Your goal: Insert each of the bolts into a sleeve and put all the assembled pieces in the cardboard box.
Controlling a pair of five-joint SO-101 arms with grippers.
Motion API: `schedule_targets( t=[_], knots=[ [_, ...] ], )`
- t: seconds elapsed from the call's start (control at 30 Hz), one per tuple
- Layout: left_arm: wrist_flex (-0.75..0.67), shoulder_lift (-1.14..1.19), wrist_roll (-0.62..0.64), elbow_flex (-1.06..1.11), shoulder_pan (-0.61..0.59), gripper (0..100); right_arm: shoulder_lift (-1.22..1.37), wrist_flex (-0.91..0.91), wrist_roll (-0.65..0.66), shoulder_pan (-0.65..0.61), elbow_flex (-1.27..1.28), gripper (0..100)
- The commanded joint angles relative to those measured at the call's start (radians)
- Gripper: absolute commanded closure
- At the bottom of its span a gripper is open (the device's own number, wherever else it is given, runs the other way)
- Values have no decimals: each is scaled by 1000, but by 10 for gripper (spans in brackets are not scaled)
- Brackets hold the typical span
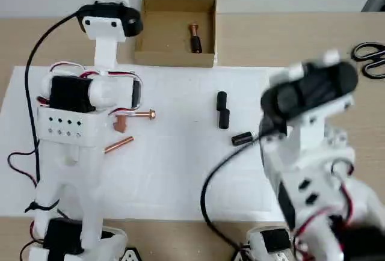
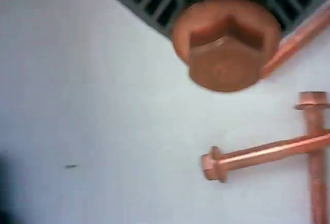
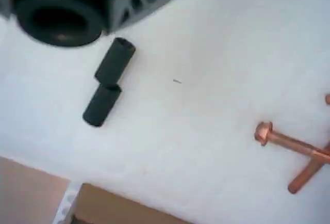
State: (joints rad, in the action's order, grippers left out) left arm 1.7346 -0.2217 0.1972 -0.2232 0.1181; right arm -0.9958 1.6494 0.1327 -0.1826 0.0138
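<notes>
My left gripper [image 1: 120, 120] hangs over the left of the white sheet, shut on a copper bolt [image 2: 224, 48] whose hex head faces the left wrist camera. Beneath it two loose bolts [image 2: 263, 154] [image 2: 315, 152] lie crossed on the sheet, with a third shaft [image 2: 299, 41] beside them. My right gripper [image 1: 255, 136] is at the sheet's right side, shut on a black sleeve [image 3: 56, 20] with its open end showing. Two more sleeves [image 1: 222, 109] lie end to end at mid-sheet. The cardboard box [image 1: 150, 38] at the back holds one assembled piece [image 1: 195, 38].
The white sheet [image 1: 180, 177] covers most of the wooden table. Scissors [image 1: 370, 56] lie at the far right edge. Black cables arc from both arm bases up over the sheet to the upper parts of the arms.
</notes>
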Motion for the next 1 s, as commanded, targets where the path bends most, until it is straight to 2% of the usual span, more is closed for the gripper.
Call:
schedule_targets(
  t=[0.0,0.1,0.23,0.33,0.53,0.63,0.77,0.97],
  knots=[
    [-35,-46,78,-39,64,994,-165,-148,-46,-4,235,995],
    [2,-60,95,-90,150,994,-341,-317,-141,-1,486,995],
    [-9,-193,120,-124,215,994,-573,-490,-138,-1,769,995],
    [-143,-292,127,-97,267,994,-682,-530,-137,-1,924,995],
    [-470,-391,287,171,279,994,-707,-530,-140,-5,1025,995],
    [-588,-423,285,318,350,994,-705,-527,-140,-28,1026,995],
    [-740,-470,284,486,473,994,-713,-526,-140,-133,1074,995],
    [-968,-505,288,691,502,994,-714,-533,-141,-200,1094,995]
  ],
)
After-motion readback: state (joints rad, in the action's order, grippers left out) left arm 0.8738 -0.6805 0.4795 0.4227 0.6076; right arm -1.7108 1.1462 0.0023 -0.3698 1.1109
